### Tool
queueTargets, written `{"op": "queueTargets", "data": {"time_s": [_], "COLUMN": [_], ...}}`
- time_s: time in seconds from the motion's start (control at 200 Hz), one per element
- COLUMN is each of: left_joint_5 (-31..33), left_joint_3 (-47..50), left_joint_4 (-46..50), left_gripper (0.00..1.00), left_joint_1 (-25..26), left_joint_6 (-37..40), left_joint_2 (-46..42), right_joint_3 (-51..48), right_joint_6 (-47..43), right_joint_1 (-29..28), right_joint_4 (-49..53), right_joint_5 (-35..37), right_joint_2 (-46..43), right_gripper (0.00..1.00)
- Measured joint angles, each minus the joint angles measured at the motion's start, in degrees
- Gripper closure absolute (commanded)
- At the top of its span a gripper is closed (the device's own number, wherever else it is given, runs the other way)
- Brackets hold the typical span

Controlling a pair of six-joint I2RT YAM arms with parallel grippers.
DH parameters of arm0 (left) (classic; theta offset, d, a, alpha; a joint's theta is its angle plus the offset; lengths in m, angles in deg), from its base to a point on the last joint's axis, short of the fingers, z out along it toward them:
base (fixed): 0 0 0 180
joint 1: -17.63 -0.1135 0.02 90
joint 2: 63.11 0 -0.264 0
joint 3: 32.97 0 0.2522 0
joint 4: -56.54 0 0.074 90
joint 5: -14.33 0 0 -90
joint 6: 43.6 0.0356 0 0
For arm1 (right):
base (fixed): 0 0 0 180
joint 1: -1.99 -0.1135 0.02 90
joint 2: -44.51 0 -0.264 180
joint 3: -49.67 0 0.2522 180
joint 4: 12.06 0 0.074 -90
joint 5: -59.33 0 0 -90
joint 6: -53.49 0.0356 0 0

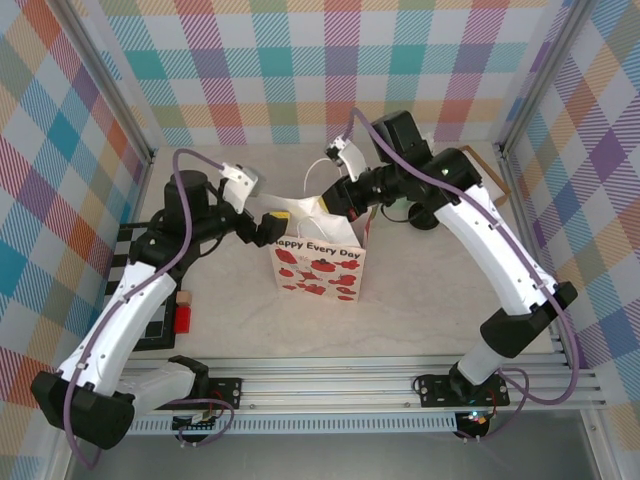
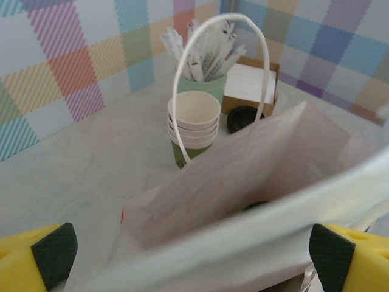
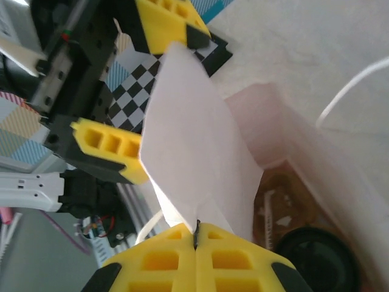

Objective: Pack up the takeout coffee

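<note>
The white paper bag (image 1: 320, 268), printed with red strawberries, stands upright mid-table. My right gripper (image 3: 196, 234) is shut on a loose white sheet of paper and holds it up above the bag. Down inside the bag I see the round black lid of the takeout coffee (image 3: 316, 258), with a brown item beside it. My left gripper (image 2: 191, 255) is open, and the loose white sheet (image 2: 255, 237) runs blurred between its fingers (image 2: 51, 255). From above, the left gripper (image 1: 268, 228) is at the bag's left top corner and the right gripper (image 1: 335, 205) at its back edge.
Behind the bag stand a stack of white-rimmed open cups (image 2: 194, 125), a mint-green cup of white wrapped sticks (image 2: 203, 73), a loose black lid (image 2: 243, 118) and a cardboard box (image 2: 252, 88). A red block (image 1: 185, 318) lies by the left arm. Plaid walls close in three sides.
</note>
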Motion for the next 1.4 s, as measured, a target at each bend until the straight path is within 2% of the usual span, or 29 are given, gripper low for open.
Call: {"op": "queueTargets", "data": {"time_s": [0.225, 0.355, 0.57, 0.67, 0.865, 1.025, 1.06, 1.19, 1.4], "left_joint_5": [5.4, 6.4, 7.7, 8.9, 9.2, 10.4, 10.6, 12.8, 17.5], "left_joint_3": [0.0, 3.3, 9.7, 9.7, 9.7, 8.9, 8.5, 7.0, 4.8], "left_joint_4": [0.2, -1.0, -1.2, -1.3, -1.5, -0.6, 0.0, 2.8, 5.9], "left_gripper": [0.00, 0.00, 0.00, 0.00, 0.00, 0.00, 0.00, 0.00, 0.00], "left_joint_1": [0.0, 0.0, 0.0, 0.0, 0.0, 0.0, 0.0, 0.0, 0.0], "left_joint_6": [-12.5, -20.6, -31.3, -34.6, -37.6, -38.2, -38.3, -39.1, -39.4], "left_joint_2": [-2.0, -2.2, -2.3, -2.4, -2.4, -1.6, -1.2, 0.2, 0.3], "right_joint_3": [-11.7, -11.8, -8.8, -8.7, -8.6, -8.6, -8.4, -6.8, -6.1], "right_joint_6": [5.7, 5.2, 2.7, 2.0, 0.6, -2.0, -3.0, -7.6, -10.3], "right_joint_1": [1.8, 2.8, 2.5, 1.5, -2.0, -2.7, -2.7, -2.6, -2.5], "right_joint_4": [-3.1, -3.3, -3.5, -3.5, -2.8, -1.2, -0.5, 2.3, 2.3], "right_joint_5": [2.0, 4.0, 2.2, 3.1, 12.0, 15.9, 16.4, 16.9, 17.1], "right_joint_2": [0.8, 4.8, 8.9, 9.0, 10.9, 12.3, 12.3, 12.3, 8.5], "right_gripper": [1.00, 1.00, 0.98, 0.97, 0.96, 0.92, 0.89, 0.63, 0.39]}}
